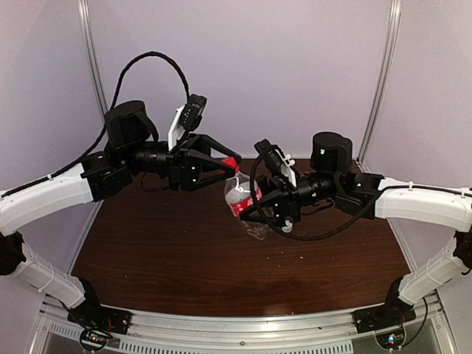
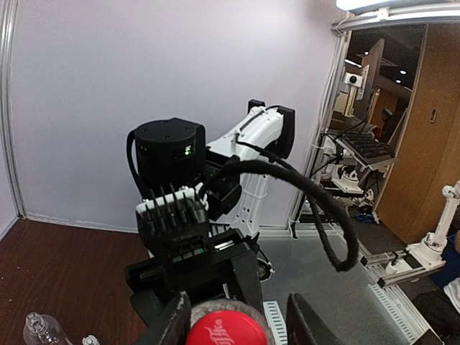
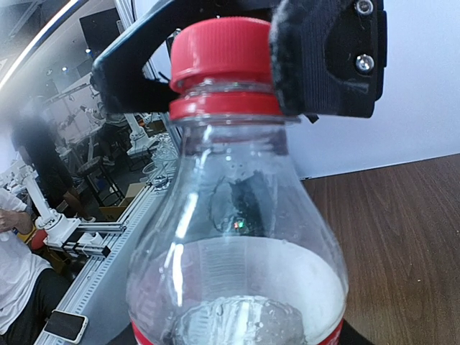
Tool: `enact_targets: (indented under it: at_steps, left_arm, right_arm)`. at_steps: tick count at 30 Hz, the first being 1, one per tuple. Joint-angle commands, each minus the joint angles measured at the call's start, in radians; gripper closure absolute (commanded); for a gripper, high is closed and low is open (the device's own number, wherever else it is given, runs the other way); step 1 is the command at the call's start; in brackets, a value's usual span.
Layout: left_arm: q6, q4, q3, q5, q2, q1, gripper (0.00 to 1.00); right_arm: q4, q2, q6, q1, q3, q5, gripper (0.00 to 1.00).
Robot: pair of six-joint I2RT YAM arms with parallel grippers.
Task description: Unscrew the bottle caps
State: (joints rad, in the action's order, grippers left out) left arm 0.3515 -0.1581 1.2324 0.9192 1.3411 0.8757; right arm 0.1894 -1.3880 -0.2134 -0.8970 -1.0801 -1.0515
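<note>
A small clear bottle [image 1: 242,198] with a red label band is held off the table, tilted. My right gripper [image 1: 259,210] is shut on its labelled body. Its red cap [image 1: 231,162] [image 3: 223,54] is on the neck. My left gripper [image 1: 228,167] [image 2: 237,327] stands open around that cap [image 2: 226,334]. One padded finger [image 3: 323,57] touches the cap's side. The other finger [image 2: 309,320] stands a small gap away from it. The bottle [image 3: 237,237] fills the right wrist view and hides my right fingers. A second clear bottle [image 2: 39,330] stands low at the left in the left wrist view.
The dark wooden table [image 1: 184,251] lies below both arms, with white walls behind and metal posts at the corners. A clear plastic thing [image 1: 257,230] shows just under the right gripper. A small pale thing [image 2: 90,340] sits next to the second bottle.
</note>
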Motion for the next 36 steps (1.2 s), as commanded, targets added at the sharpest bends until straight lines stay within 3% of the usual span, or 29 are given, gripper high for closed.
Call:
enact_targets:
  at_steps: [1, 12, 17, 23, 26, 31, 36]
  left_arm:
    - [0.01, -0.049, -0.014, 0.007, -0.013, -0.008, 0.57]
    - [0.031, -0.058, -0.019, -0.036, -0.022, -0.009, 0.73]
    - [0.058, 0.047, -0.005, -0.311, -0.052, -0.009, 0.81]
    - [0.206, 0.197, 0.016, -0.702, -0.103, 0.007, 0.79]
    - [0.241, 0.249, 0.033, -0.815, -0.108, 0.048, 0.79]
    - [0.242, 0.251, 0.05, -0.798, -0.087, 0.061, 0.72]
    - [0.22, 0.191, 0.033, -0.729, -0.085, 0.06, 0.54]
  right_arm:
    - [0.04, 0.004, -0.009, 0.002, -0.015, -0.004, 0.64]
    - [0.016, 0.004, 0.012, 0.003, -0.007, 0.034, 0.64]
    - [-0.075, 0.015, 0.06, 0.004, -0.026, 0.165, 0.64]
    - [-0.152, 0.011, 0.085, 0.008, -0.053, 0.328, 0.64]
    - [-0.158, 0.012, 0.085, 0.007, -0.057, 0.372, 0.64]
    - [-0.159, 0.012, 0.086, 0.008, -0.056, 0.379, 0.64]
    - [-0.17, 0.009, 0.086, 0.008, -0.059, 0.37, 0.64]
